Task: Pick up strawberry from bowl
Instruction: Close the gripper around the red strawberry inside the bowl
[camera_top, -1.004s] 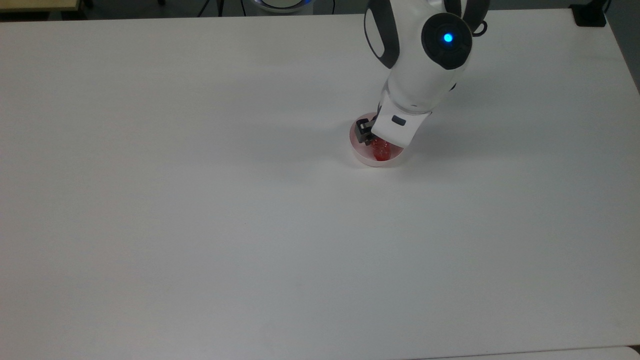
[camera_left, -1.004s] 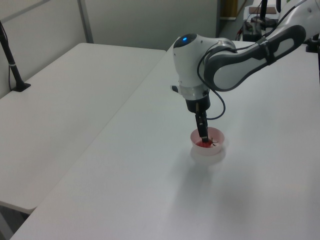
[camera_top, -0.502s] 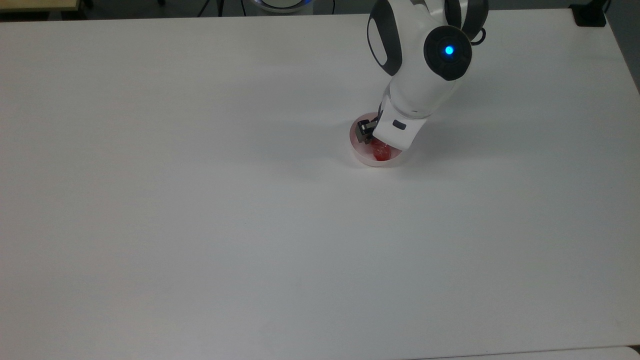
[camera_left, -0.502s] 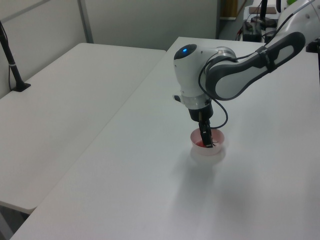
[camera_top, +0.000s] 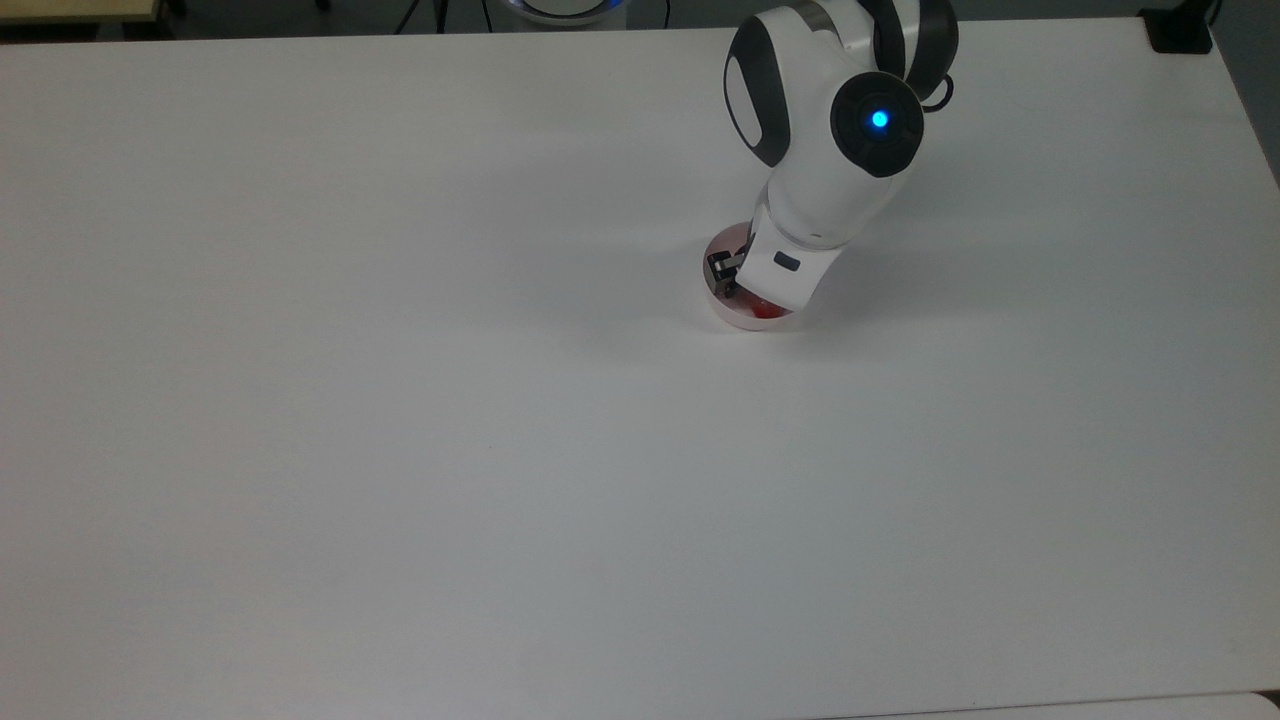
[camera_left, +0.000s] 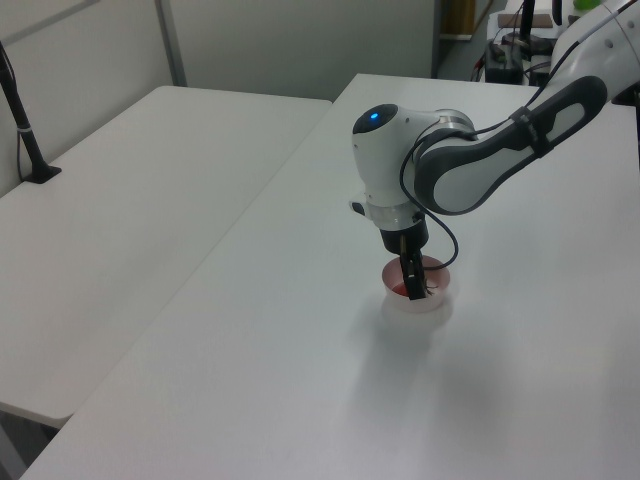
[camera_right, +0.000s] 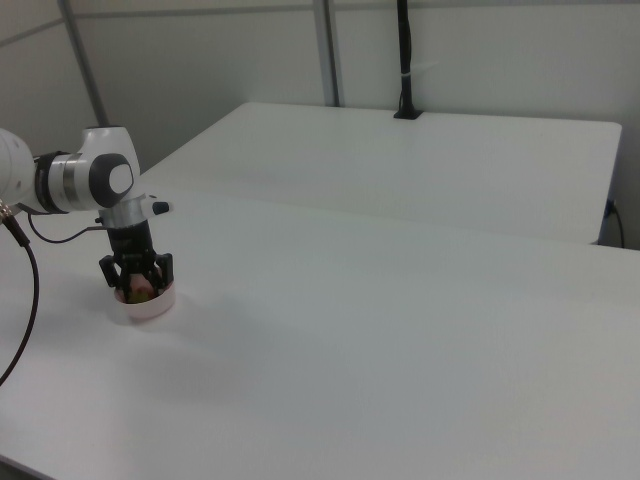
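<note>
Item: gripper (camera_right: 137, 283). Has sunk deeper into the bowl (camera_right: 148, 304) over the last 1 second; fingers (camera_right: 162, 270) spread, straddling the strawberry (camera_right: 140, 289), not yet clenched. Strawberry: on the bowl floor, between the fingers. Judgement: descent nearly done; closing comes next.

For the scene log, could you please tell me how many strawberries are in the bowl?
1. The strawberry lies inside the bowl, with the gripper lowered into the bowl around it. The arm covers part of the bowl, so another could be hidden.
</note>
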